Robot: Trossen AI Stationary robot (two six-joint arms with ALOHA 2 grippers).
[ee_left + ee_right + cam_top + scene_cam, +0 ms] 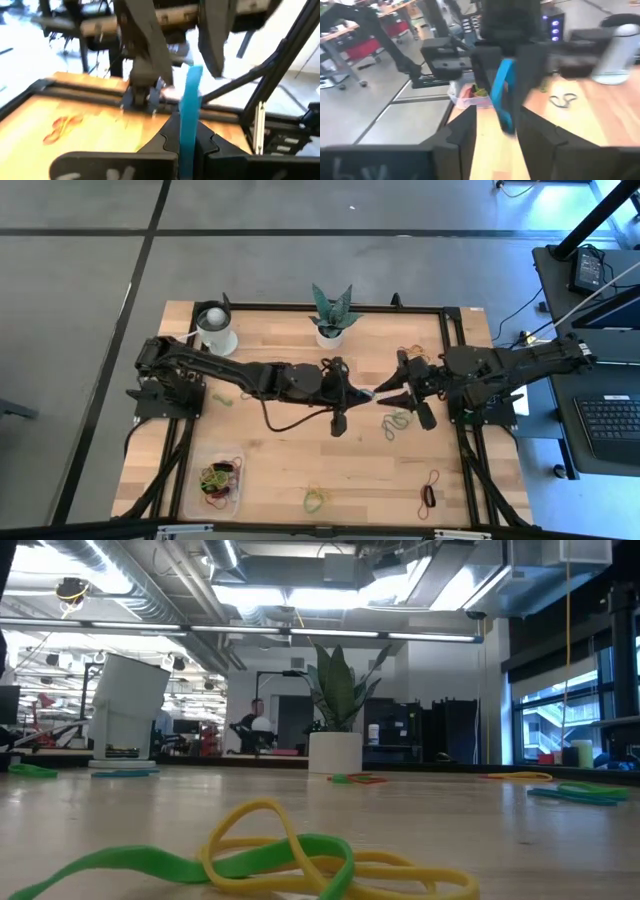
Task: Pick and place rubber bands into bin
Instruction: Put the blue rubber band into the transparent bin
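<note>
Left gripper [362, 393]: we see it clenched on a blue rubber band [189, 107], above the table's [290, 460] middle.
Right gripper [392, 392]: we see its fingers released, facing the left one.
Bin [217, 481]: near corner, left side, bands inside.

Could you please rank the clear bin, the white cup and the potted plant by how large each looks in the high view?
1. The bin, largest footprint.
2. The potted plant, counting its spread leaves.
3. The white cup.
Plant and cup look close in size from above, so their order is unsure.
</note>
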